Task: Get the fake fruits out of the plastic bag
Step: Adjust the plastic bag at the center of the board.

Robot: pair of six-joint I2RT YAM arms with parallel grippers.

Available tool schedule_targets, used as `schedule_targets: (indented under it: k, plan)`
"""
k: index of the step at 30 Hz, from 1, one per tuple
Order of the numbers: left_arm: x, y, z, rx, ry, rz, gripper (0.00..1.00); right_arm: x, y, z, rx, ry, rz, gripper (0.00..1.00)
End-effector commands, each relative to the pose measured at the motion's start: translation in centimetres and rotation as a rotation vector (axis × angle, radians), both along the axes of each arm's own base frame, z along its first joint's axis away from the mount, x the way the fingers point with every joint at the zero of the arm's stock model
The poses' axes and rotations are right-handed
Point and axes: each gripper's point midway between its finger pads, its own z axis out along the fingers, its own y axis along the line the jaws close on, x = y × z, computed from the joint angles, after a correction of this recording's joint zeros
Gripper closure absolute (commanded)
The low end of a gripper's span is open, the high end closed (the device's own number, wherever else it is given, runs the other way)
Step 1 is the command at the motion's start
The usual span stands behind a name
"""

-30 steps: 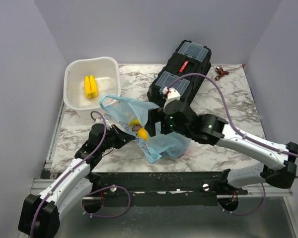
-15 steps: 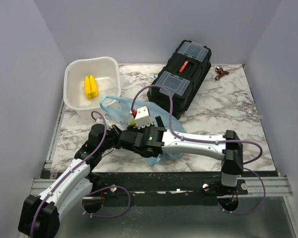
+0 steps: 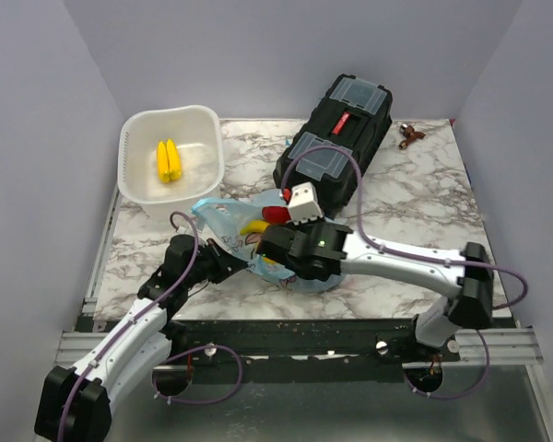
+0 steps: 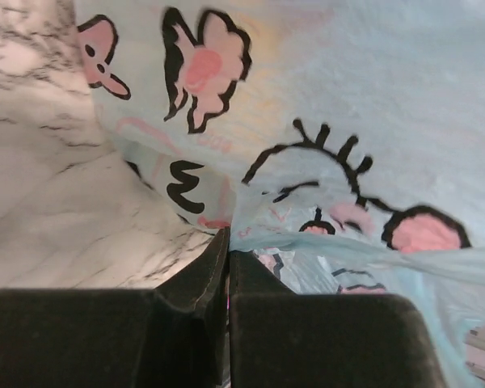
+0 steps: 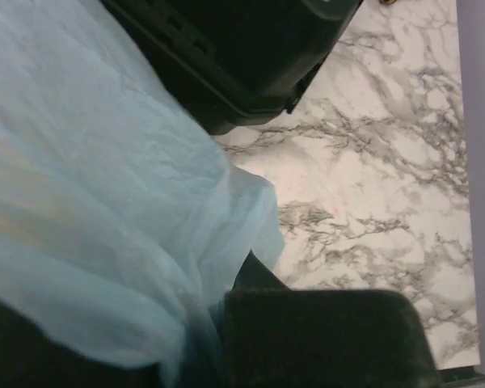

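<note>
While both arms are meeting over the bag (image 3: 219, 216) at the near middle of the table (image 3: 405, 212), the left gripper (image 4: 228, 242) is clamping a fold of its printed film between closed jaws, a little above the table. The right gripper (image 5: 214, 319) is closed too. It is apparently pinching the bag's pale blue skin on the side facing the toolbox (image 3: 336, 129), though the film is draping over one finger and hiding the bite itself. The fruits are sitting in the bag: a banana (image 3: 255, 226) and a red fruit (image 3: 276, 215) are showing along its far side, just beside the right gripper. Nothing is lying freed on the table around the bag, so the emptying is looking barely begun.

Trouble from here is most likely coming from the film. With two grippers pulling thin plastic in different directions, it could be tearing or slipping out of a jaw, dropping the load back into a heap. If the right gripper is lifting its end too fast, the red fruit could be rolling off toward the table's near edge. The toolbox is standing just behind, leaving little room for a swing.
</note>
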Motion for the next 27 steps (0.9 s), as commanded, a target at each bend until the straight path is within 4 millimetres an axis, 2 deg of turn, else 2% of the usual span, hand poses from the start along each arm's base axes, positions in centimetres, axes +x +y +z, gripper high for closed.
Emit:
schedule_targets:
  k: [1,4,6,8,12,14,15,17,21,25,27]
  plan:
    - [-0.4,2.8,-3.4,0.114,0.045,0.056,1.00,1.2,-2.2,3.3,0.057,-0.028,0.100,0.99]
    - [-0.1,3.9,-3.2,0.143,0.032,0.073,1.00,2.1,-3.6,4.5,0.140,-0.026,0.124,0.99]
    - [0.1,4.5,-2.8,0.166,0.016,0.074,1.00,2.0,-3.3,5.4,0.184,-0.022,0.192,0.99]
    - [0.3,4.5,-2.0,0.169,-0.007,0.042,1.00,1.4,-1.8,5.3,0.241,0.016,0.270,0.99]
    - [-0.2,2.9,0.4,0.114,-0.041,-0.081,0.99,-0.2,2.0,2.8,0.344,0.157,0.391,0.99]
    - [-0.8,2.1,1.6,0.070,-0.055,-0.140,0.89,-0.8,3.2,1.6,0.367,0.217,0.415,0.97]
    - [-1.2,1.8,2.0,0.051,-0.056,-0.163,0.80,-1.0,3.5,1.3,0.372,0.237,0.418,0.94]
    - [-2.1,1.3,2.8,0.014,-0.060,-0.193,0.64,-1.4,3.8,1.5,0.380,0.269,0.420,0.81]
    - [-4.2,0.9,4.5,-0.036,-0.105,-0.241,0.42,-2.6,3.1,4.3,0.394,0.310,0.437,0.44]
    - [-6.2,0.9,7.0,-0.062,-0.171,-0.286,0.28,-4.8,2.2,7.0,0.468,0.334,0.497,0.19]
    - [-7.1,0.7,8.5,-0.080,-0.211,-0.317,0.24,-5.5,1.4,7.5,0.503,0.343,0.474,0.12]
